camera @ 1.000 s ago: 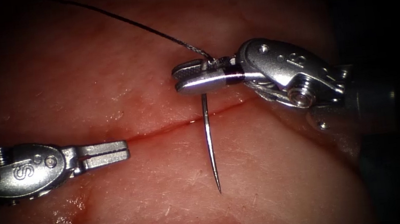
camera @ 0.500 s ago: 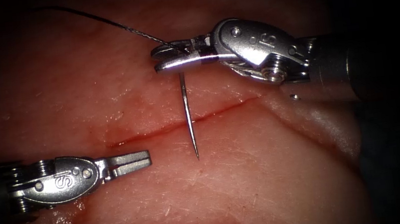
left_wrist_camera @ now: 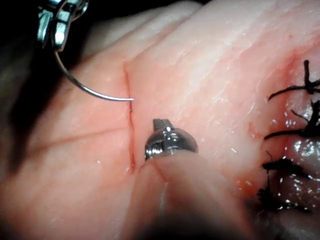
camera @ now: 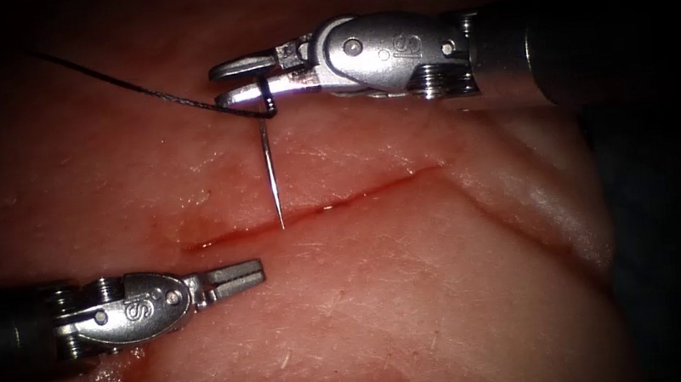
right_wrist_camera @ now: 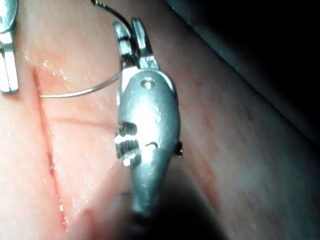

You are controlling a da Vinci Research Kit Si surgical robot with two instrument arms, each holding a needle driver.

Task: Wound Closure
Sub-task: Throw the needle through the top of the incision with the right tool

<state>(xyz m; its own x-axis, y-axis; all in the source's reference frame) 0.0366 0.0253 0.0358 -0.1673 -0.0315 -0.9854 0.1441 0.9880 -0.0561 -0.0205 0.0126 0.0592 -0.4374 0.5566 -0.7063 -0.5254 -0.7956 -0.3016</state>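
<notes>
On the wet pink tissue (camera: pixel 454 289), the right tool (camera: pixel 238 81) pinches the needle (camera: pixel 273 181) near its thread (camera: pixel 114 81) end, tip poised at the cut (camera: pixel 317 211), while the left tool (camera: pixel 243 275) sits pressed shut, holding nothing; that thin grip could let the needle swivel.

My thread (camera: pixel 132 85) runs off into the dark up and to the left in the endoscope view, its far end lost. The needle (camera: pixel 273 181) has its tip at the cut (camera: pixel 317 211), and I cannot tell whether it touches the tissue (camera: pixel 421 293). In my left wrist view, my left tool's closed tips show clearly enough. The stitches (left_wrist_camera: pixel 292 130) are cut off by the edge.
</notes>
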